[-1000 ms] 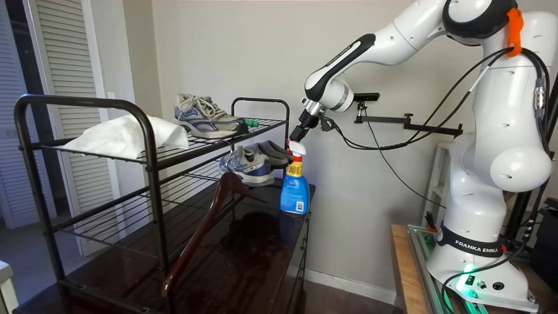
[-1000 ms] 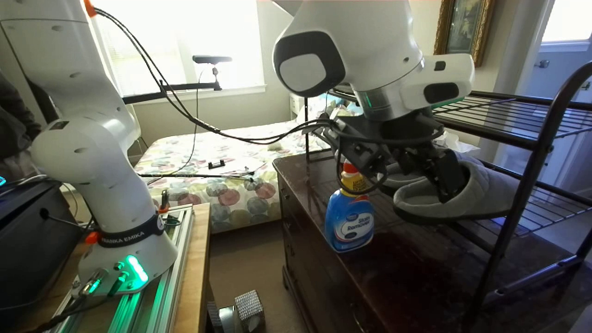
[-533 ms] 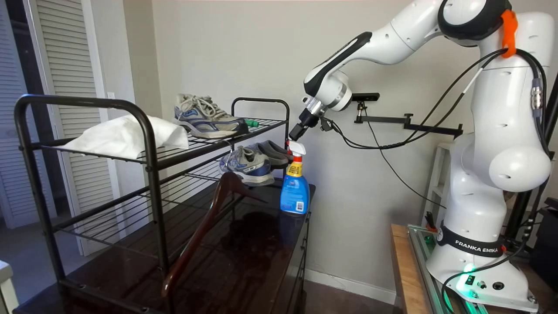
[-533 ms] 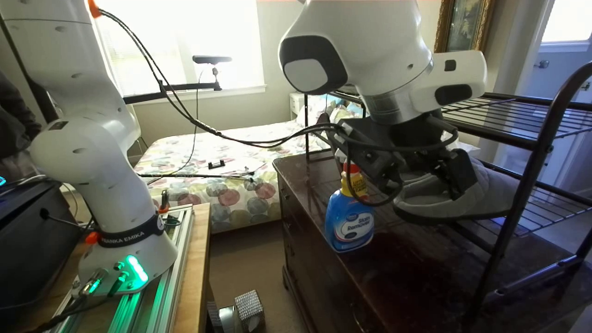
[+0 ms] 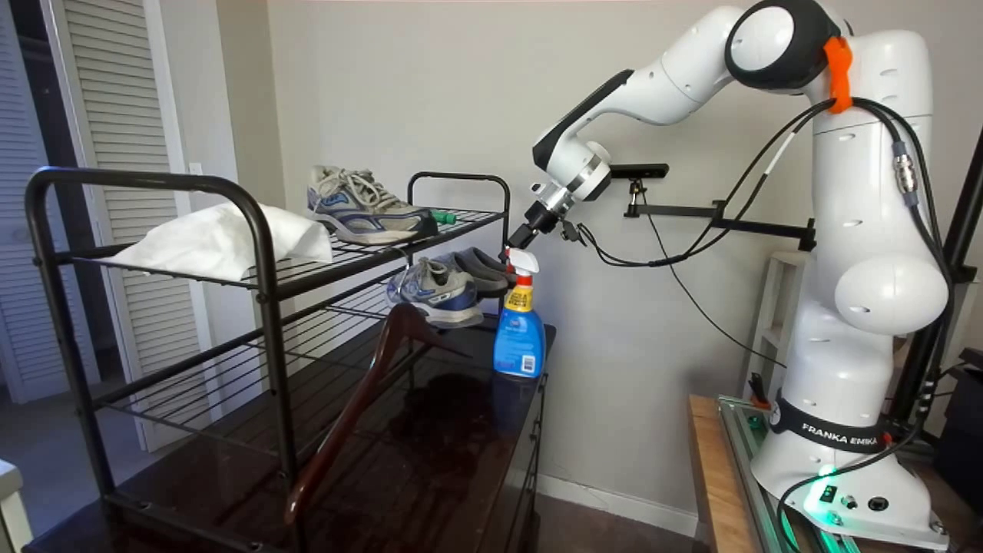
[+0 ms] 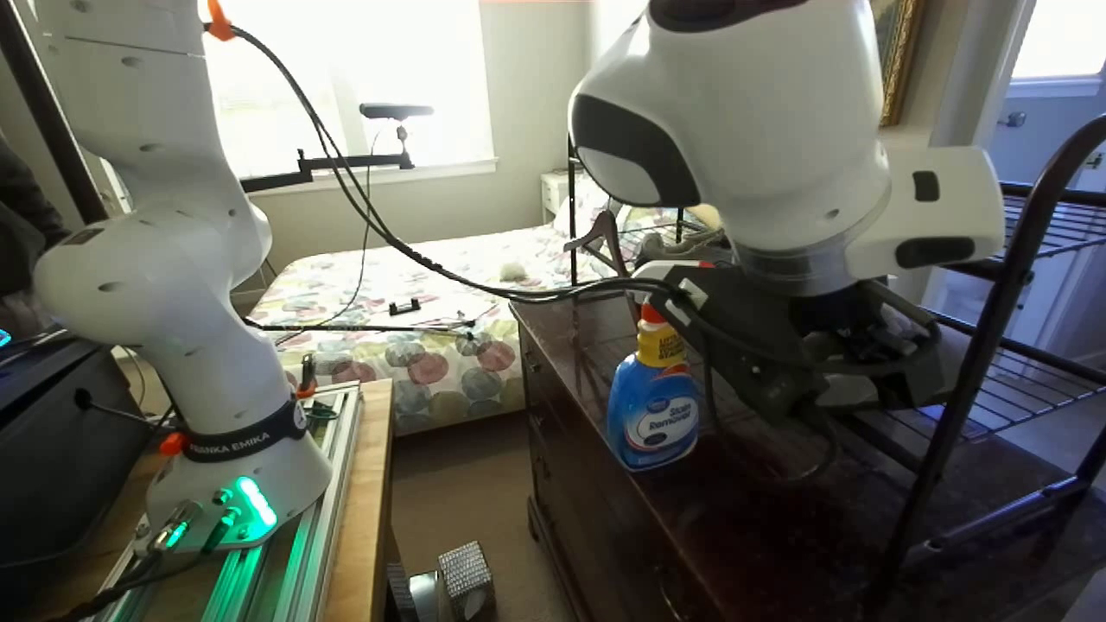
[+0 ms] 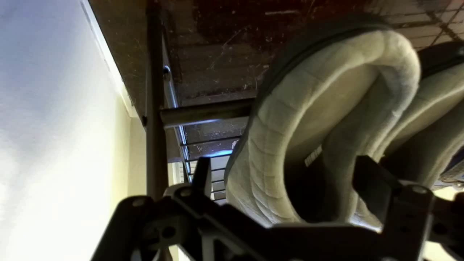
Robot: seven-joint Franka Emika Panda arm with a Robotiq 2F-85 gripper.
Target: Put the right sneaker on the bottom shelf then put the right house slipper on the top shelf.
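Note:
My gripper point(image 5: 516, 247) is open at the heel end of the grey slippers point(image 5: 485, 269) on the bottom shelf point(image 5: 192, 366). In the wrist view my open gripper point(image 7: 282, 165) has its fingers on either side of the right slipper point(image 7: 270, 145), not closed on it. The left slipper point(image 7: 444, 98) lies beside it. One grey-blue laced sneaker point(image 5: 438, 292) sits beside the slippers; its twin sneaker point(image 5: 369, 211) stands on the top shelf point(image 5: 472, 221). I cannot tell which sneaker is the right one. My gripper point(image 6: 851, 354) hides much of the slippers in an exterior view.
A blue spray bottle point(image 5: 519, 346) stands on the dark dresser point(image 6: 752, 518) close by my gripper. A wooden hanger point(image 5: 369, 384) leans on the rack. A white cloth-like item point(image 5: 223, 242) and a small green object point(image 5: 443, 216) lie on the top shelf. A rack post point(image 7: 156, 108) stands near one finger.
My arm has swung, its elbow lower, and the wrist has turned and come lower towards the rack's end post. The shoes, slippers and bottle have not visibly moved.

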